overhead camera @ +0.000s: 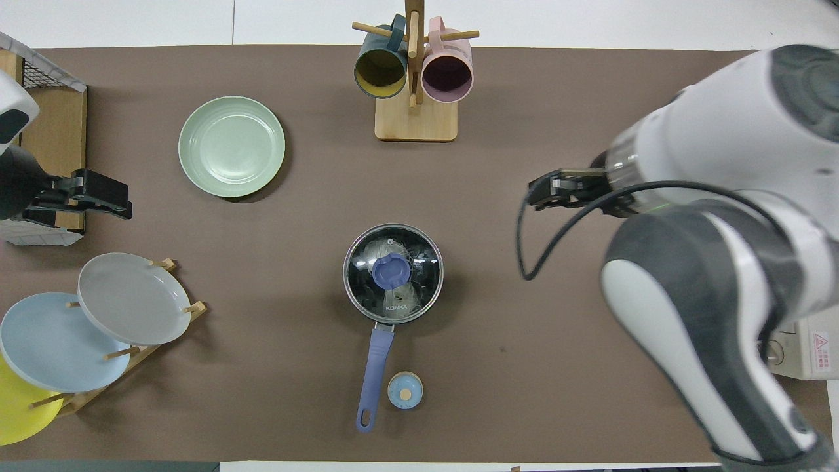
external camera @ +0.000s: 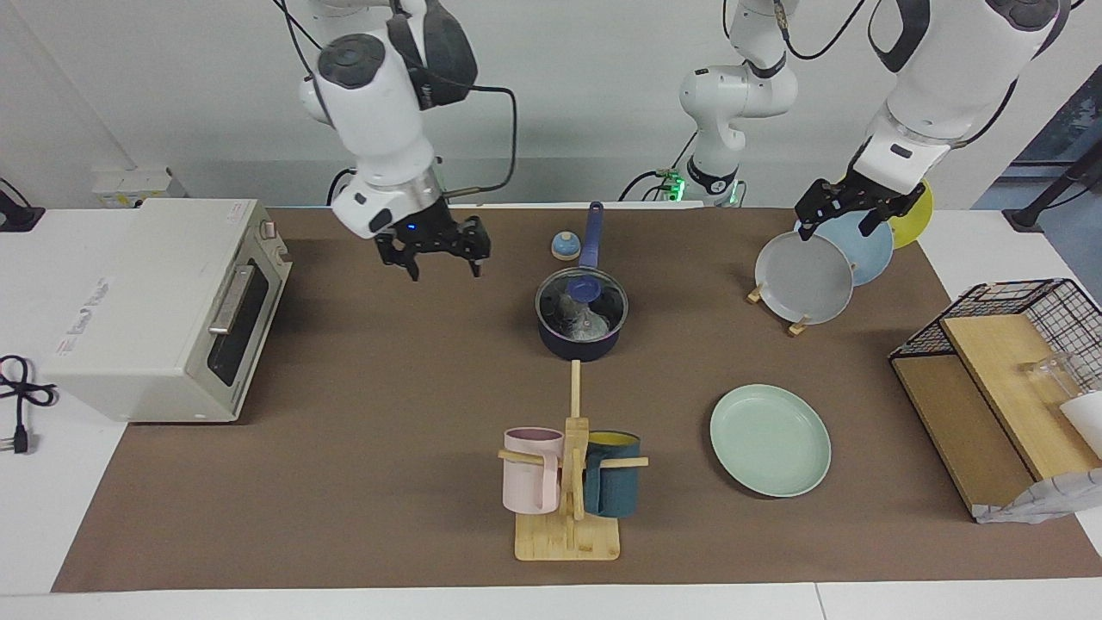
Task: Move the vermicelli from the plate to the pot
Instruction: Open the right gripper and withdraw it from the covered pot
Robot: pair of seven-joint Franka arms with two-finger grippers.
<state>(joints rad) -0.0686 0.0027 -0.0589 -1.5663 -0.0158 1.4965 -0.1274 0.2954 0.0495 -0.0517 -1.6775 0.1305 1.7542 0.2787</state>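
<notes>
Navy-blue and covered by a glass lid (external camera: pixel 583 303) with a blue knob, the pot (external camera: pixel 580 337) sits near the middle of the brown mat (external camera: pixel 387 448) in the facing view, its long handle pointing toward the robots and a small round blue timer-like object (external camera: pixel 564 247) just beside the handle. Through the lid the vermicelli (external camera: pixel 575 317) shows as a pale tangle inside the pot. The mint-green plate (external camera: pixel 770 440) lies bare, farther from the robots than the pot and toward the left arm's end of the table. The right gripper (external camera: pixel 439 258) hangs empty in the air over bare mat between the pot and the white toaster oven (external camera: pixel 164 310), its fingers spread apart. The left gripper (external camera: pixel 848 215) hovers with parted fingers, holding nothing, over the mat, farther out than the plate rack (external camera: pixel 801 325) that carries a grey plate (external camera: pixel 803 278), a light blue one and a yellow one. A wooden mug tree (external camera: pixel 568 482) with a pink and a dark teal mug stands farther out than the pot. In the overhead view the lid (overhead camera: pixel 393 273) closes the pot (overhead camera: pixel 346 282) fully, noodle threads (overhead camera: pixel 380 250) visible under the glass. The green plate (overhead camera: pixel 231 146) is empty, well apart from the pot. The right gripper (overhead camera: pixel 547 191) is over open mat toward the oven's end, its state hard to judge from this angle; the left gripper (overhead camera: pixel 108 200) sits over the mat beside a wire basket (overhead camera: pixel 39 62) at the left arm's end.
</notes>
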